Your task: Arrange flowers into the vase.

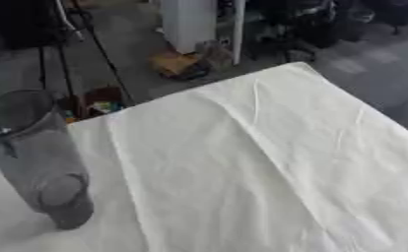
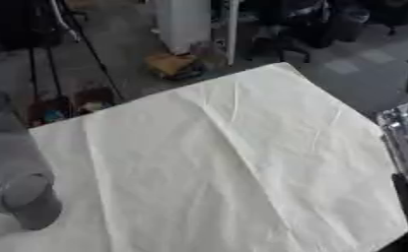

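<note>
The vase (image 1: 37,157), clear glass, is standing upright at the table's left side on the creased white cloth (image 1: 259,162) in the left eye view, with no hand showing there.

In the right eye view the vase is sitting at the left edge, and part of the right arm (image 2: 404,133) is showing at the right edge; I cannot tell how its hand is held.

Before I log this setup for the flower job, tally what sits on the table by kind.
Clear glass vase: 1, at the table's left edge.
White tablecloth: 1, creased, covering the table.
Flowers: 0 visible in either view.
Robot hands: 0 clearly visible; only dark and silver robot parts show at the right eye view's right edge.
Total on the table: 2.
</note>
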Controlling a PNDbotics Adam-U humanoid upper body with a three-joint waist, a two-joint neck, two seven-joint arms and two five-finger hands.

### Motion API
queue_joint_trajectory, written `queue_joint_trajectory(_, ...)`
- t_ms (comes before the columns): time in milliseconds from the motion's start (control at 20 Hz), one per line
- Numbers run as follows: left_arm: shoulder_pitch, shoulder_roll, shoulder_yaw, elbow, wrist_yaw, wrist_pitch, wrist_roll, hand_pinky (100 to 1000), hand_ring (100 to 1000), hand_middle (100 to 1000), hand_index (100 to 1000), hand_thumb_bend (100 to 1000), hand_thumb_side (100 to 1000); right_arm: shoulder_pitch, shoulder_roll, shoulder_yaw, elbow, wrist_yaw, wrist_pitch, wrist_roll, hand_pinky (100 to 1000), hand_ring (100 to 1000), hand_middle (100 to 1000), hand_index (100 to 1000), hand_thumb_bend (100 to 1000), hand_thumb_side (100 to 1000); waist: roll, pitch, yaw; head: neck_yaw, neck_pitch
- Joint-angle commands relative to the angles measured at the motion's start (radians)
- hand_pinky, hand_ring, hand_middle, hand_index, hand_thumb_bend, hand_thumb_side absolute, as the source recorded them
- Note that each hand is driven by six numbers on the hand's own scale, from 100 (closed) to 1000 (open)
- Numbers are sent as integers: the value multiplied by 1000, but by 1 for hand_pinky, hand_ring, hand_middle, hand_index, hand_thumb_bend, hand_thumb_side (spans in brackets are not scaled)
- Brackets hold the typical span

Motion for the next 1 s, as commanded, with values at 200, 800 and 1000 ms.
queue_joint_trajectory(200,-50,-4,13,3,-1,-9,11,100,100,100,132,229,626,-21,-18,-6,-13,-11,-2,1,792,890,846,909,100,1000,-3,-14,-11,11,-20)
queue_joint_trajectory(800,-68,-22,14,20,-17,-6,24,100,100,100,132,233,621,-19,-15,-6,-13,-10,-2,1,793,891,846,909,100,1000,6,-14,-16,37,-11)
queue_joint_trajectory(1000,-66,-22,12,21,-22,-6,23,100,100,100,133,237,620,-19,-15,-6,-13,-9,-2,0,793,890,846,909,100,1000,6,-13,-16,38,-14)
